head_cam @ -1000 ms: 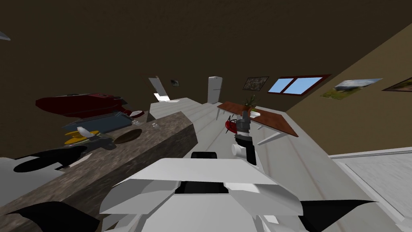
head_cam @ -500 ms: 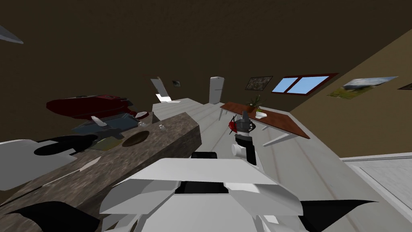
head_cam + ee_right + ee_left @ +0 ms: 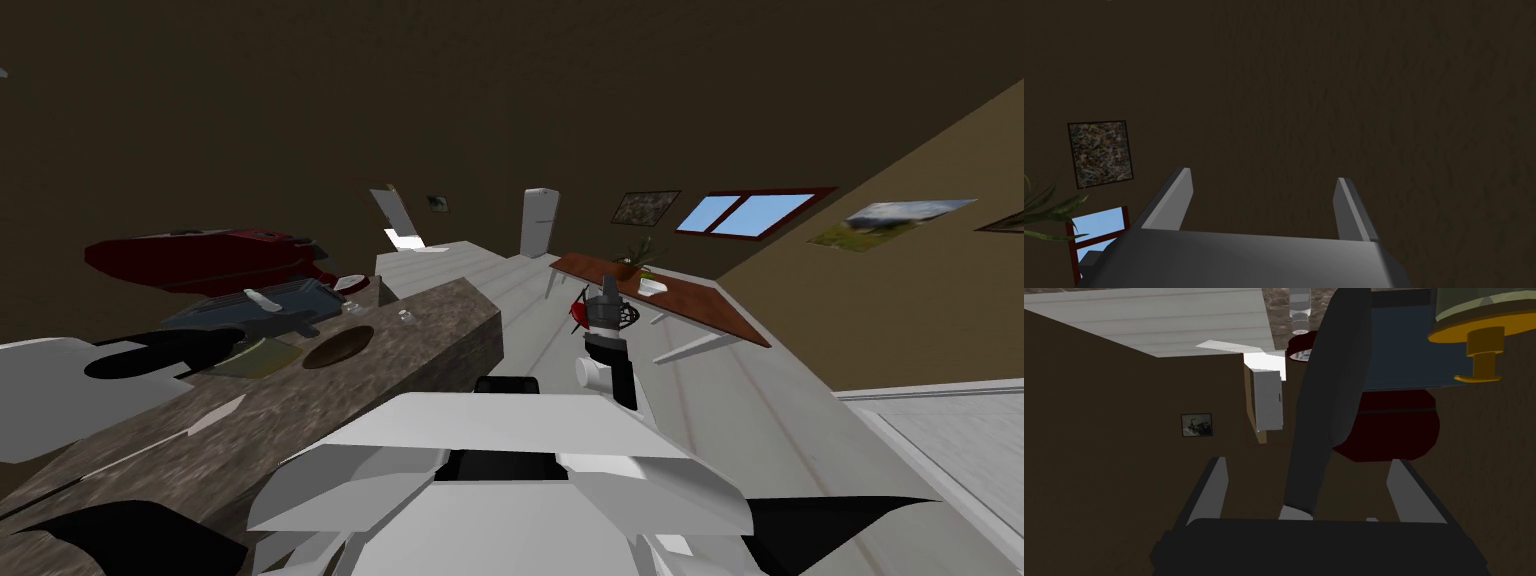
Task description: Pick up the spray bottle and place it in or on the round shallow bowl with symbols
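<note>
The spray bottle (image 3: pixel 1329 388), a greenish see-through body with an orange top, stands beside my left gripper (image 3: pixel 1307 462), not between its fingers. Those fingers stand wide apart and clear of its sides. In the head view the left gripper (image 3: pixel 268 312) hovers over the stone counter (image 3: pixel 430 335), just left of the brown round shallow bowl (image 3: pixel 338 347). My right gripper (image 3: pixel 1264 176) is open and holds nothing. It is raised in front of my chest (image 3: pixel 607 295).
The greenish see-through spray bottle with an orange collar and stem stands close beside the left hand. A blue tray (image 3: pixel 290 298), a dark red bowl (image 3: pixel 350 283) and a small clear shaker (image 3: pixel 405 318) sit further along the counter. A brown table (image 3: pixel 700 300) stands across the white floor.
The head view has shifted only slightly, which is my own move. My left hand now sits higher against the blue tray, and its fingers are open beside the bottle.
</note>
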